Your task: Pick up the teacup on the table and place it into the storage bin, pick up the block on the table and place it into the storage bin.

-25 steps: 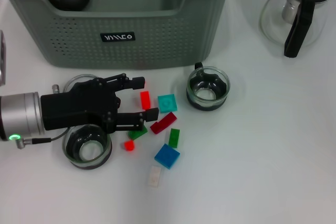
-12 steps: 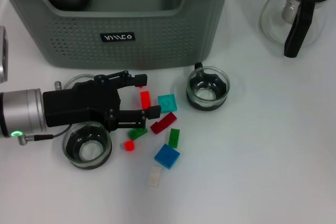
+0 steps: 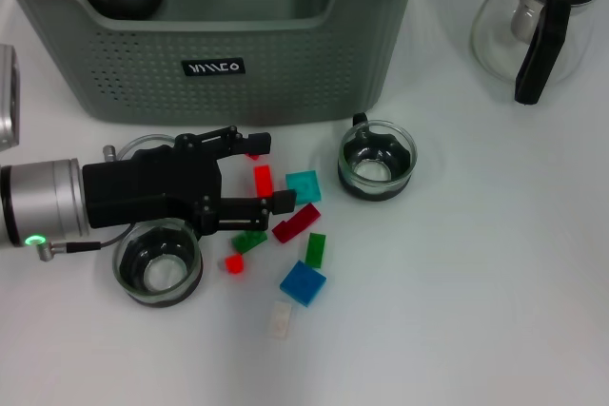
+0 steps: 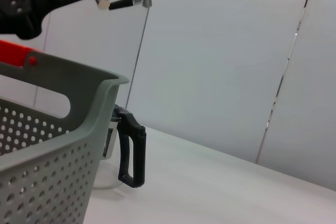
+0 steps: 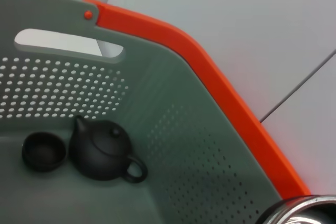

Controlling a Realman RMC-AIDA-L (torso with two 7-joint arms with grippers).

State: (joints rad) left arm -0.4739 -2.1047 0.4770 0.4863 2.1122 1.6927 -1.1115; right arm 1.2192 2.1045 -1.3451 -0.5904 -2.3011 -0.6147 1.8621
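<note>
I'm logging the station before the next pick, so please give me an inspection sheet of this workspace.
Surface: white table, no spills seen.
Job's things: storage bin at the back holds a dark teapot and small dark cup; three glass teacups and scattered coloured blocks lie on the table.
Clutter: glass carafe with black handle, back right.
Grippers: left gripper open, low over the red block; right gripper closed, raised near the bin.
Cables: thin wire at the left arm's wrist.
Surroundings: pale wall panels.
</note>
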